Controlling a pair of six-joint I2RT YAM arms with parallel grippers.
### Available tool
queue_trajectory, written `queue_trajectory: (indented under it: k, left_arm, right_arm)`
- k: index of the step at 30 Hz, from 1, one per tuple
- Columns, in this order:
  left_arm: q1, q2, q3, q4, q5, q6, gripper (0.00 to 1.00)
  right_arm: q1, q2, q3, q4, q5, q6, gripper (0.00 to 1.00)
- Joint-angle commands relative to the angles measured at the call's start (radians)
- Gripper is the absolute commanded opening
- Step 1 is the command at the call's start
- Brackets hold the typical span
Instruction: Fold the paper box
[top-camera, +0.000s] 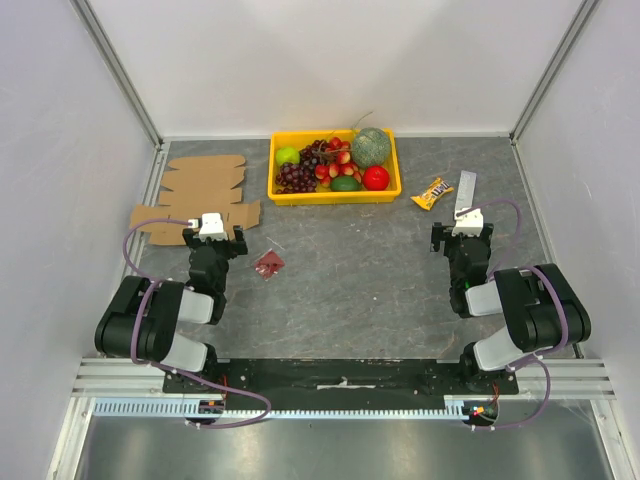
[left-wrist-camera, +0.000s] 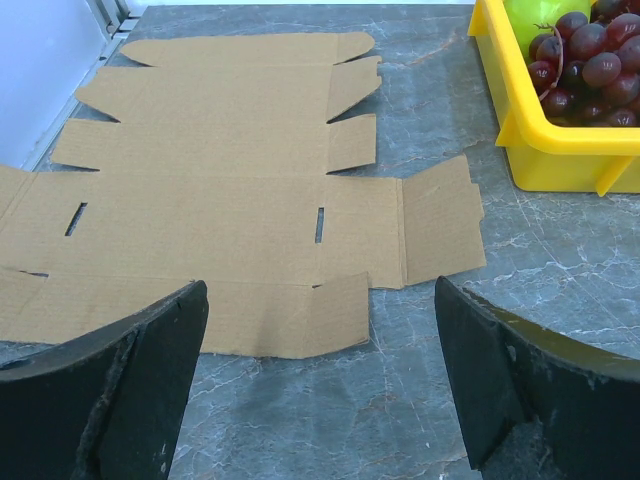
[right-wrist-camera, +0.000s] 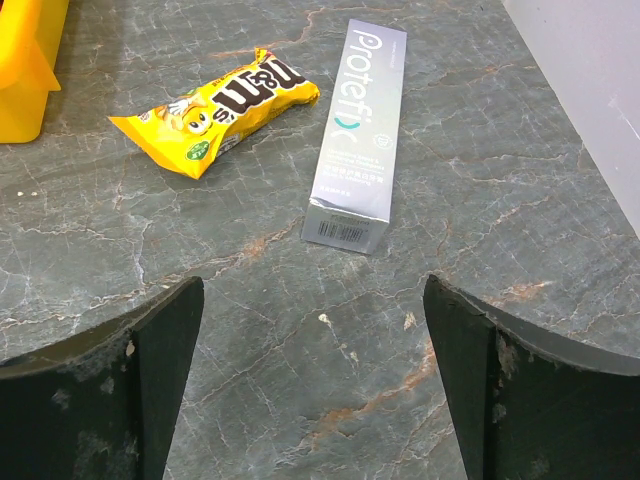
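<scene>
Grey stone-look table (top-camera: 350, 290) sits between white walls. The paper box (top-camera: 200, 190) is not folded. It lies flat on the far left part of the table, to the left of the yellow tray (top-camera: 335, 196).

In the left wrist view the paper box (left-wrist-camera: 220, 190) is one brown sheet with flaps and two thin slots. Its longest strip runs left to right along the side nearest the arms. A square tab at the right end of that strip points toward the tray. Shorter strips lie behind it, going toward the far wall.

The left gripper (top-camera: 212, 232) hangs at the near edge of the sheet. Its jaws are spread wide and hold nothing (left-wrist-camera: 320, 290).

The right gripper (top-camera: 466, 222) is on the right side, well apart from the box. Its jaws are spread wide too and hold nothing (right-wrist-camera: 313, 285). Just past it lie a yellow M&M's bag (right-wrist-camera: 225, 110) and a grey Protefix carton (right-wrist-camera: 358, 135).

The tray holds dark grapes (top-camera: 293, 177), a green apple (top-camera: 287, 155) and a melon (top-camera: 370, 146). A small dark-red packet (top-camera: 268, 264) lies near the left gripper.
</scene>
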Motion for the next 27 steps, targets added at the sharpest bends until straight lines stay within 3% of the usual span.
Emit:
queue_trajectory:
  k: [1, 13, 19, 27]
  left_arm:
    - [0.007, -0.003, 0.018, 0.03, -0.004, -0.008, 1.0]
    - [0.002, -0.05, -0.004, 0.036, 0.013, 0.007, 1.0]
    - [-0.042, -0.283, 0.108, -0.381, -0.116, -0.022, 1.0]
    - [-0.044, -0.431, 0.097, -0.454, -0.122, -0.096, 1.0]
  right_arm:
    - [-0.005, 0.001, 0.025, 0.04, -0.006, 0.0, 0.98]
    - [-0.003, 0.001, 0.025, 0.04, -0.006, 0.0, 0.98]
    - [-0.003, 0.001, 0.023, 0.04, -0.004, 0.0, 0.98]
    - [-0.003, 0.001, 0.023, 0.043, -0.003, 0.0, 0.98]
